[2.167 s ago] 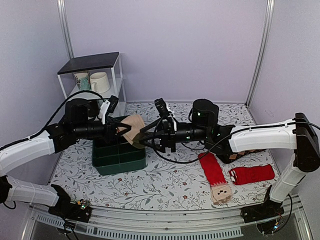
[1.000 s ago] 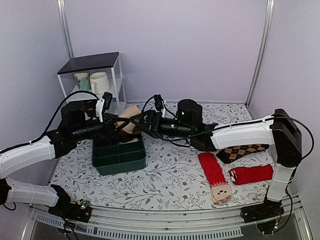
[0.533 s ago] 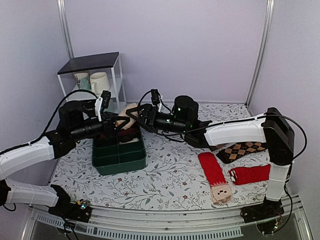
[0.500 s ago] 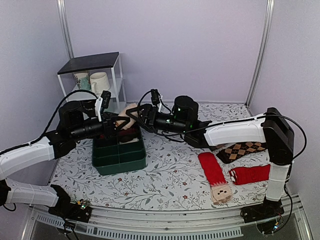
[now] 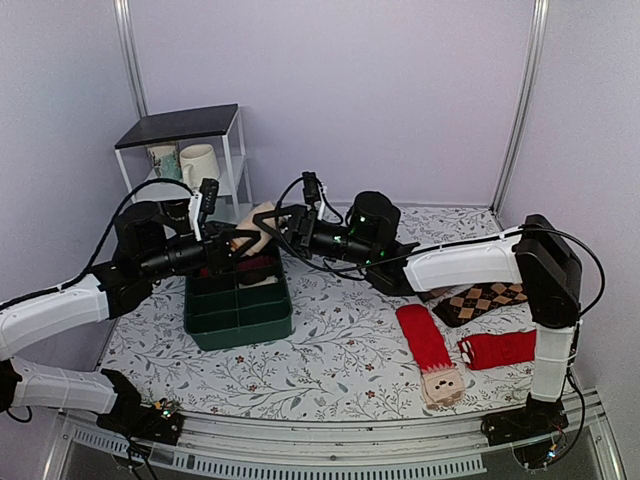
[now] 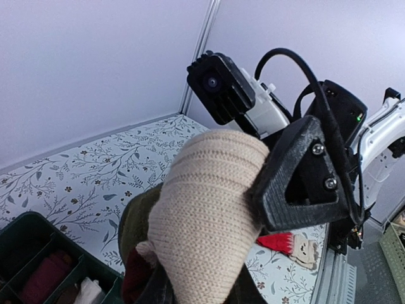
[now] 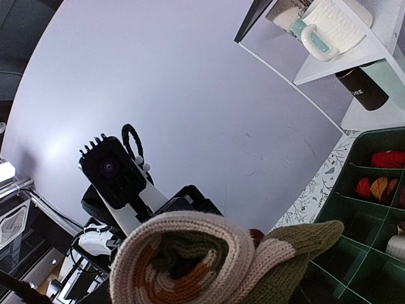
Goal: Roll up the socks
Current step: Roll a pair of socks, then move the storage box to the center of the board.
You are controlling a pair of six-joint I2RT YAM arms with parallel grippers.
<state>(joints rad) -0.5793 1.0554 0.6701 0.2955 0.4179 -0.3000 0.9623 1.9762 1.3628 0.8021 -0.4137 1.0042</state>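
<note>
Down at the near right of the table [image 5: 340, 372] you've got a red sock [image 5: 426, 345] lying flat with its beige face end pointing at the arm bases. A second red sock [image 5: 503, 348] is bunched up just beside it on the right. A bit further back on that side is the brown argyle sock [image 5: 484, 299], partly tucked under the right arm.

Over on the left sits the green bin [image 5: 240, 316] with its dividers. The wrist views show some red, orange and maroon bundles in a few compartments, but I can't make out exactly what they are.

Now the bit you care about: the socks [image 5: 258, 227] are up in the air over the back end of the bin, wound into a fat tan roll with olive and orange-brown stripes showing at the end. Your left pincer [image 5: 236, 244] is clamped on the roll from the left. Your right pincer [image 5: 273, 226] comes in from the other side, spread wide, with one black finger [image 6: 301, 177] pressed right against the knit. Honestly I can't tell whether it's actually squeezing or just touching.

Way back in the left corner is the little white shelf [image 5: 178, 126] with two mugs [image 5: 199, 163] on its upper level.
</note>
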